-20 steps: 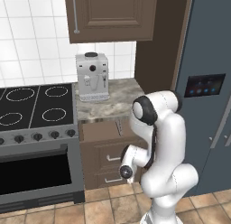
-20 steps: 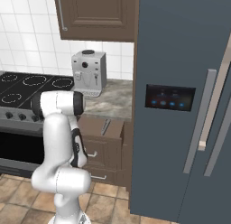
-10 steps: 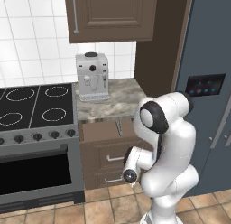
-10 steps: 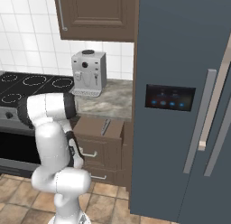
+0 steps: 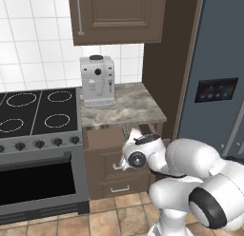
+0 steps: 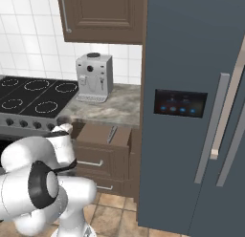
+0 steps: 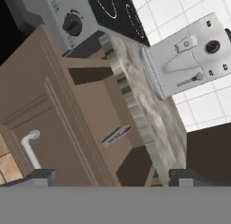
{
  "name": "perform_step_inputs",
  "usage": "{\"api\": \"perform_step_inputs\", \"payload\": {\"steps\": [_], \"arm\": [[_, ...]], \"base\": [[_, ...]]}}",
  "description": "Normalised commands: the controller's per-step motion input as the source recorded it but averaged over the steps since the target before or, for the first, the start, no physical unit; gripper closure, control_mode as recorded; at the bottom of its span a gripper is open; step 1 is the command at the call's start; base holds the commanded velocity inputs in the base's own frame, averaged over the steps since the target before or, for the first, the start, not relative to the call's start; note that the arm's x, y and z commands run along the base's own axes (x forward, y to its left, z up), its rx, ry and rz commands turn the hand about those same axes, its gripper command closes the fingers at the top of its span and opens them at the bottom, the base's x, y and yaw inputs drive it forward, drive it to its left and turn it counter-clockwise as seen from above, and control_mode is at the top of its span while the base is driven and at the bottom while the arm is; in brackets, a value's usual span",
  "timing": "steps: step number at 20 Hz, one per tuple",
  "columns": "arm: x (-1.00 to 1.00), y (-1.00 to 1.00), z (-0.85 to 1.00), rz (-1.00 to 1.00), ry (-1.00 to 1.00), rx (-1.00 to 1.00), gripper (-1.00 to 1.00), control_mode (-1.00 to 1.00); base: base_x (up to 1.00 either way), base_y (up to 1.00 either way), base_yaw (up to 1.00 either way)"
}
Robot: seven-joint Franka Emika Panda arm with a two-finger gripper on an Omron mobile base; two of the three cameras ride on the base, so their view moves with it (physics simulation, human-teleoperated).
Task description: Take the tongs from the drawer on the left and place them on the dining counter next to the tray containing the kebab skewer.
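White tiled wall [image 5: 33, 49], dark wood cabinets [image 5: 116, 16], tan floor tiles [image 5: 109, 218].

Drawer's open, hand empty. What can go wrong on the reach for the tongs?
1. The tongs are slim and lie flat on the drawer floor, so the hand's fingers may slip off them.
2. They lie close under the counter edge, so a steep reach may hit that edge.
3. The drawer looks only partly out; the hand may catch its front.

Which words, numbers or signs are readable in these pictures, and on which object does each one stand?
No text is readable.
Fridge panel: small glowing icons, too blurred to read.
Coffee machine: buttons and a dial, no legible label.
Stove knobs: no readable markings.
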Motion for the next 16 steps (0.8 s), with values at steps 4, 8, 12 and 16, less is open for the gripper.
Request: {"api": "perform_step_inputs", "payload": {"steps": [4,8,12,16], "arm": [[-0.48,-0.05,1.0,0.0,0.0,0.22,-1.0,-1.0],[-0.46,-0.33,1.0,-0.05,0.24,0.18,-1.0,-1.0],[-0.19,-0.62,0.61,-0.14,0.72,0.08,-1.0,-1.0],[-0.14,-0.49,0.07,-0.11,0.89,0.0,-1.0,-1.0]], "base": [[0.0,0.0,0.0],[0.0,0.0,0.0],[0.0,0.0,0.0],[0.0,0.0,0.0]]}}
